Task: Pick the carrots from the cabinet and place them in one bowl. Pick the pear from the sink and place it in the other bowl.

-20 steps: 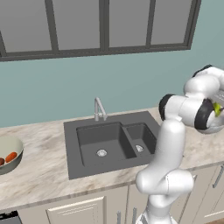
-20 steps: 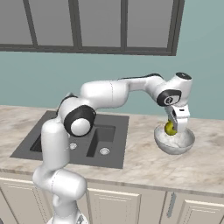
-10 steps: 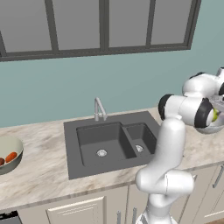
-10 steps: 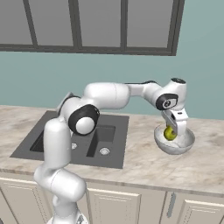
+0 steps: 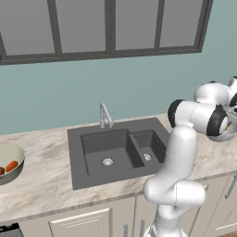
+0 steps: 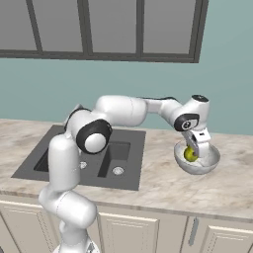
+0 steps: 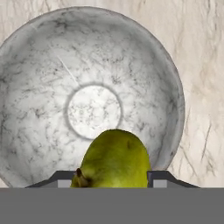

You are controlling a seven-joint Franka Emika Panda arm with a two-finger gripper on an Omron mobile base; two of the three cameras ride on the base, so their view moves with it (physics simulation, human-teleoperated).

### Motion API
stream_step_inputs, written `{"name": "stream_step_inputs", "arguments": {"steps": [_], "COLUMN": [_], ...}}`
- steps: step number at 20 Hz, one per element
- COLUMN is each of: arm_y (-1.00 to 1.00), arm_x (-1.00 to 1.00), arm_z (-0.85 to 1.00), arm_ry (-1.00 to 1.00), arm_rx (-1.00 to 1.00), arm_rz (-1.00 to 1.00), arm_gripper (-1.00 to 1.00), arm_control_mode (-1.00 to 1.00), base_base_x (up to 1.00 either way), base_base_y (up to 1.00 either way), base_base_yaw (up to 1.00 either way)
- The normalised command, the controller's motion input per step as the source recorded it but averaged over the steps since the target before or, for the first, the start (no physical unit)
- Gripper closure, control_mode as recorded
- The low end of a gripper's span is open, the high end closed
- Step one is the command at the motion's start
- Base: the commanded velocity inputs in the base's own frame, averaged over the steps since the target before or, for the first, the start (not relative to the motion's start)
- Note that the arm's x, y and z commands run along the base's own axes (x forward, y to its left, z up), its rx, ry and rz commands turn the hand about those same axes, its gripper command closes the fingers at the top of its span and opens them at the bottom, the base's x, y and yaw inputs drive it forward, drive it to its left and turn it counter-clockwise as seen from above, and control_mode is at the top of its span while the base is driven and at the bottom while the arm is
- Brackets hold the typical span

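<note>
Marble counter (image 6: 148,183) beside a dark sink (image 5: 120,150). Over the silvery bowl (image 6: 196,159), the end effector (image 6: 193,148) grips a yellow-green pear (image 7: 114,159) — toward the bowl's six o'clock rim. Released here, it should settle in the bowl. Carrots (image 5: 9,166) lie in the cream bowl (image 5: 10,163).

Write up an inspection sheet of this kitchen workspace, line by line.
Surface: pale marbled counter, sink set into it.
Job's things: pear held low inside the grey bowl; two carrots lying in the cream bowl at the counter's far left.
Clutter: nothing seen.
Gripper: gripper shut on the pear, reaching down into the grey bowl.
Cables: nothing seen.
Surroundings: faucet, teal wall, window above, cupboard doors below.
</note>
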Motion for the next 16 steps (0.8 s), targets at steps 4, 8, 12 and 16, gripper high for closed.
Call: {"name": "stream_step_inputs", "arguments": {"steps": [4,8,12,16], "arm_y": [-0.10,-0.02,0.00,0.11], "arm_x": [0.05,0.13,0.14,-0.05], "arm_z": [0.02,0.15,0.55,0.85], "arm_ry": [0.01,0.05,0.07,0.13], "arm_rx": [0.03,-0.01,-0.04,0.00], "arm_rz": [0.03,0.03,0.01,0.00], "arm_gripper": [-1.00,-1.00,-1.00,-1.00], "arm_control_mode": [-1.00,-1.00,-1.00,-1.00], "base_base_x": [0.00,0.00,0.00,0.00], "base_base_y": [0.00,0.00,0.00,0.00], "base_base_yaw": [0.00,0.00,0.00,0.00]}}
